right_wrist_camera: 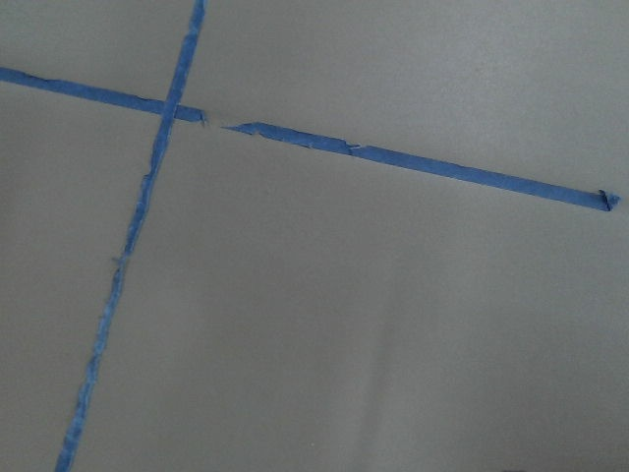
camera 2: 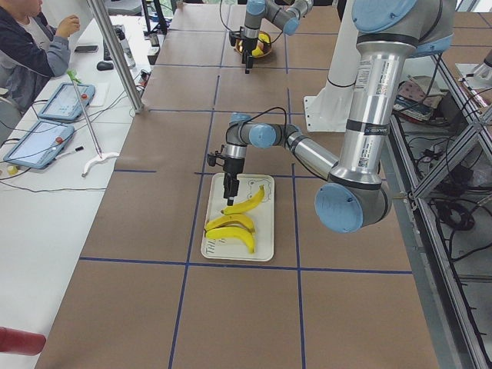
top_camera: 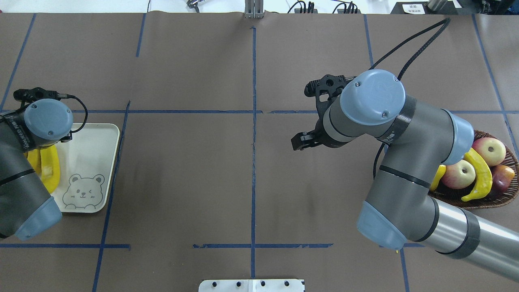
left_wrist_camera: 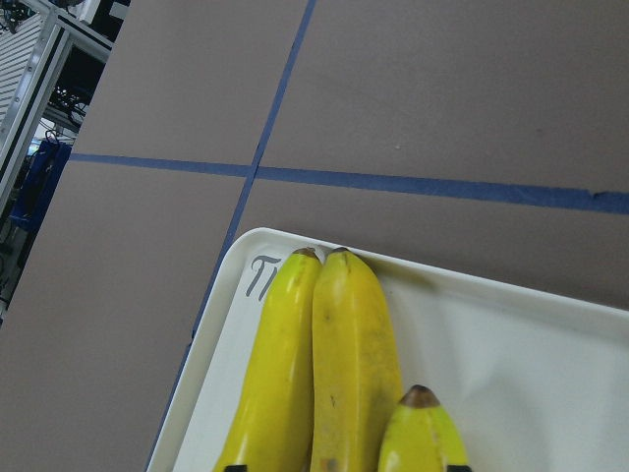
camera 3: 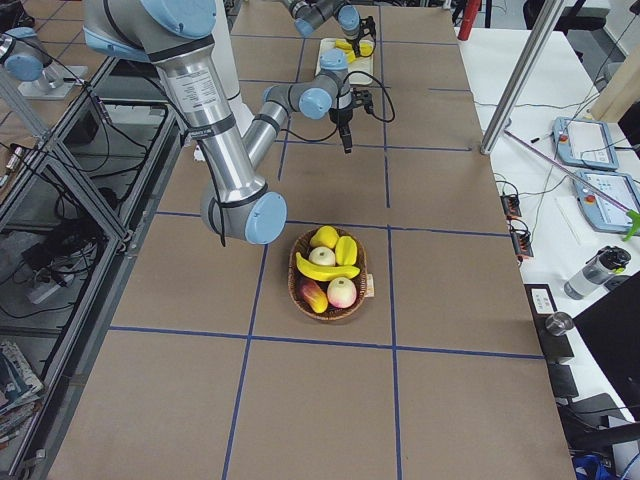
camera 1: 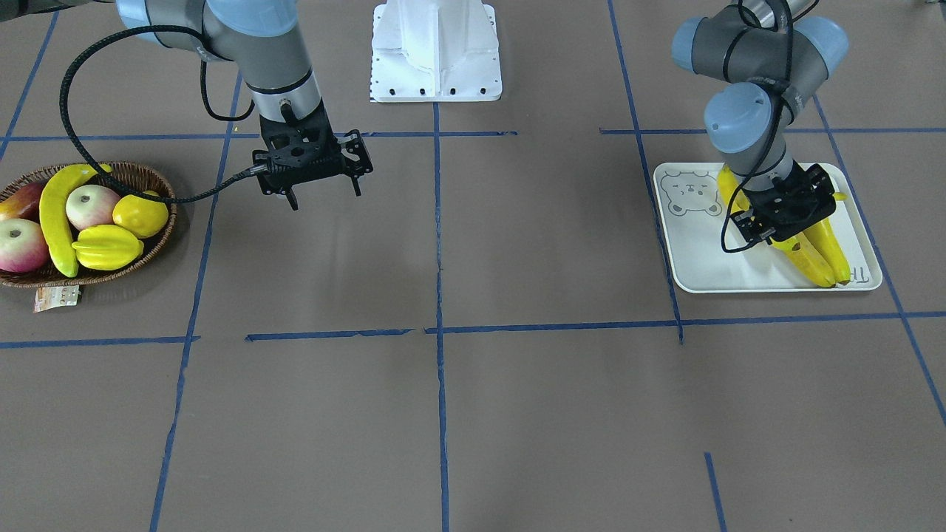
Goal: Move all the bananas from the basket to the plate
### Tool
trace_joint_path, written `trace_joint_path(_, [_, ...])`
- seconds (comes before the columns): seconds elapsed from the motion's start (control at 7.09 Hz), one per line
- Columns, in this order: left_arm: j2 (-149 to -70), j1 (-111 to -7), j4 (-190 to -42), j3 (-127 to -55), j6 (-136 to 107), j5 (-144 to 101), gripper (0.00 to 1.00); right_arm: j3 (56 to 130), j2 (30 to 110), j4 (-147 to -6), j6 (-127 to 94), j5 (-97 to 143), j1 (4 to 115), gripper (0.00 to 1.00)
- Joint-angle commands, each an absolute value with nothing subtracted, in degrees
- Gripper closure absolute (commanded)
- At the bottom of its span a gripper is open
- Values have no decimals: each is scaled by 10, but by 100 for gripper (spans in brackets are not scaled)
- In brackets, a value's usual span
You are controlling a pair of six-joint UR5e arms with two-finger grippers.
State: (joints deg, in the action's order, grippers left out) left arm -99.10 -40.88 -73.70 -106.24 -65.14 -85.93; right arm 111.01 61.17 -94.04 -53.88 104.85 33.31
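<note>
right gripper [camera 1: 325, 193]: my fingers spread wide, empty, over brown table [camera 1: 517, 406] | left gripper [camera 1: 785, 218]: opening unclear, above three glossy yellow bananas [camera 1: 813, 260] on off-white rectangular plate [camera 1: 695, 255] | last banana [camera 1: 55, 222] in dark woven wicker basket [camera 1: 151, 251]: likely light, stiff, slick; pinch mid-curve

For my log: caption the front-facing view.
Left gripper above bananas on the plate; one banana lies in the basket.

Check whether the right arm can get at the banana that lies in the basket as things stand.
Probably yes. The right gripper is open and empty over bare table beside the basket, and the banana lies on top of the other fruit, with nothing between them.
</note>
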Motion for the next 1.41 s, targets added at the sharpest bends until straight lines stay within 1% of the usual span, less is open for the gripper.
trace_joint_path(0.0, [-1006, -416, -742, -1080, -624, -865, 0, 1109, 611, -940, -538, 1049, 334, 0])
trace_joint_path(0.42, [-1075, -423, -750, -1099, -624, -1003, 0, 1107, 622, -942, -529, 1053, 364, 0])
trace_joint_path(0.56, [-1112, -422, -746, -1101, -622, -1046, 0, 1107, 630, -943, -526, 1073, 383, 0])
trace_joint_path(0.85, [-1156, -419, -746, -1117, -622, -1120, 0, 1121, 655, -1005, -432, 1146, 439, 0])
trace_joint_path(1.13, [-1159, -411, -749, -1125, -629, -1128, 0, 1199, 797, -995, -314, 1141, 472, 0])
trace_joint_path(1.27, [-1161, -405, -749, -1123, -630, -1128, 0, 1233, 855, -995, -281, 1140, 484, 0])
